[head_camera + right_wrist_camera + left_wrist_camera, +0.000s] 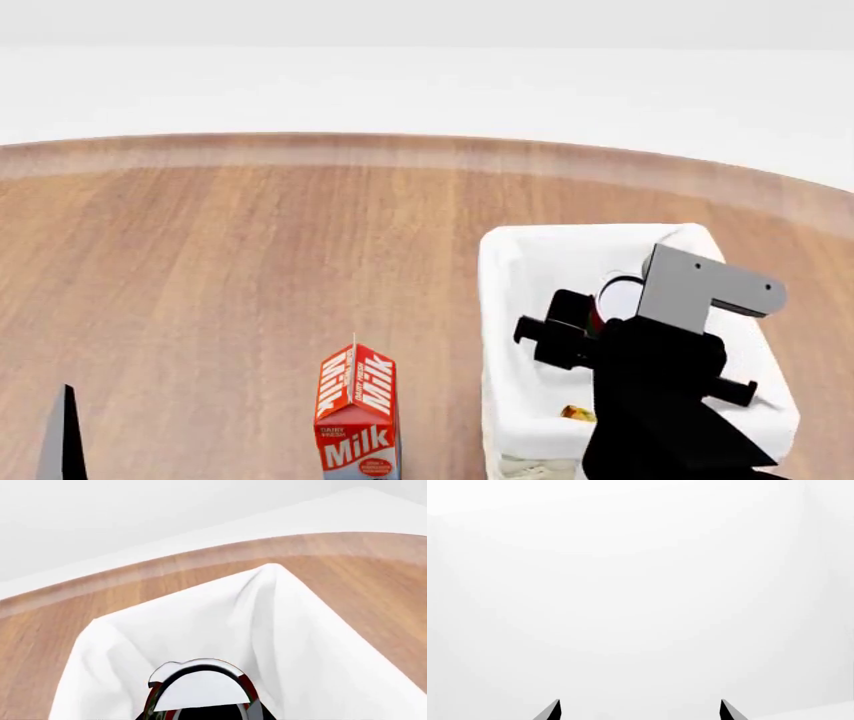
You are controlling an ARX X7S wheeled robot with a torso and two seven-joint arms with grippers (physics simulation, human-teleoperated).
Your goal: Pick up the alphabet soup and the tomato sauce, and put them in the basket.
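Right gripper (pixel 607 318): closed around the tomato sauce (pixel 200 687), over the basket (pixel 534 260)
Left gripper (pixel 640 711): fingers spread apart, holding nothing
Milk carton (pixel 356 410): upright, beside the basket

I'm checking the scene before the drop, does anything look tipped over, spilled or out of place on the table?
Nothing stands out. The milk carton stands upright on the wooden table, the basket sits square with its liner in place, and the right gripper holds the tomato sauce over it. No spills show.

Black right arm (pixel 667 400) with grey angular bracket (pixel 701 288).
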